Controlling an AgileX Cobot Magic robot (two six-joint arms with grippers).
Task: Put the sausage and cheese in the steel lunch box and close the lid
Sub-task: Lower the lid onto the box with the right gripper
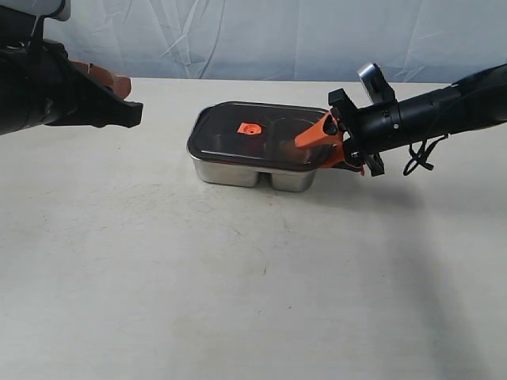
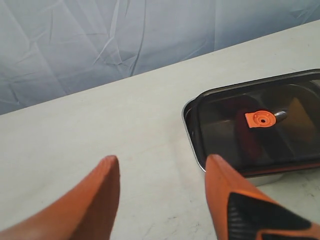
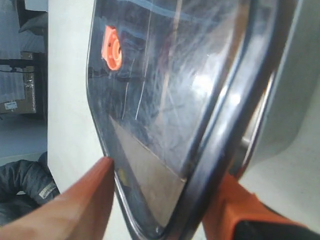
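The steel lunch box (image 1: 238, 172) stands mid-table with the dark lid (image 1: 273, 141) lying on it, orange valve (image 1: 249, 127) at its centre. My right gripper (image 1: 331, 146) is part open around the lid's right end, one orange finger on top and one under the rim; the right wrist view shows the lid (image 3: 200, 90) between both fingers. Through the lid in the left wrist view (image 2: 290, 145) I dimly see the red sausage (image 2: 248, 137) and the tan cheese (image 2: 301, 116). My left gripper (image 1: 127, 96) hovers open and empty at the far left, with bare table between its fingers (image 2: 162, 167).
A wrinkled pale blue cloth (image 1: 277, 36) hangs behind the table's far edge. The white tabletop (image 1: 238, 285) stretches towards the front.
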